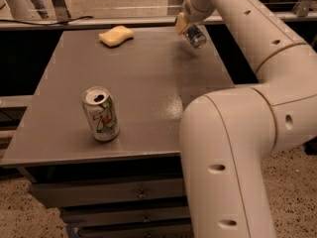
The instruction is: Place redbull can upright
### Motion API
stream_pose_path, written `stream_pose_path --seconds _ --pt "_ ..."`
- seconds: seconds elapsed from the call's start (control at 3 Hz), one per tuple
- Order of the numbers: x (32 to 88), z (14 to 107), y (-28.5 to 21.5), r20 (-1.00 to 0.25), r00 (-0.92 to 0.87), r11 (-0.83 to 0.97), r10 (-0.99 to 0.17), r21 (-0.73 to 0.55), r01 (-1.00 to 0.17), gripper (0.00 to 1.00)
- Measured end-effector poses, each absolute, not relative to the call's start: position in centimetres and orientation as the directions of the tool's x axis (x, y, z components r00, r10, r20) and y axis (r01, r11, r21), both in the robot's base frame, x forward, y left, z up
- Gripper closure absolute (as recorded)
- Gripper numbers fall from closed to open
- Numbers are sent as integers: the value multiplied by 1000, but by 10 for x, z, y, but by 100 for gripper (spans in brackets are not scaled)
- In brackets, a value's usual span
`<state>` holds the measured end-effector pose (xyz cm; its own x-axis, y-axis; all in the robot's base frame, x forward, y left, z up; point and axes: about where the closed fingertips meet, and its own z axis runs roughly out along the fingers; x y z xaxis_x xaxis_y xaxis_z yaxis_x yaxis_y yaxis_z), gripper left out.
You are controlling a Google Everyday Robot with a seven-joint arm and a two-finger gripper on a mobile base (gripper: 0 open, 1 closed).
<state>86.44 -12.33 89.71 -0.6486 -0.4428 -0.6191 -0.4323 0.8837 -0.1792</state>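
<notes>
The redbull can (pixel 195 35) is a slim blue-and-silver can, held tilted with its silver end facing down and towards me. It hangs above the far right part of the grey table (pixel 143 83). My gripper (pixel 183 25) is shut on the can's upper end, right at the table's back edge. The can casts a faint shadow on the table beneath it and does not touch the surface.
A white-and-green 7UP can (pixel 100 114) stands upright near the table's front left. A yellow sponge (pixel 116 35) lies at the back middle. My arm (pixel 233 148) fills the right foreground. Drawers (pixel 114 195) sit under the table.
</notes>
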Motion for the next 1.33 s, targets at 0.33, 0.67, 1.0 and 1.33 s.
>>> stream_pose_path --seconds 0.33,0.67,1.0,1.33 --pt "862 927 -126 -747 -551 886 -373 -110 -450 100" --pt "850 951 -130 -850 -431 873 -301 -64 -483 100" --pt "834 957 -138 -912 -334 856 -237 -33 -517 100" --pt "819 953 -152 -950 -269 841 -158 13 -541 100"
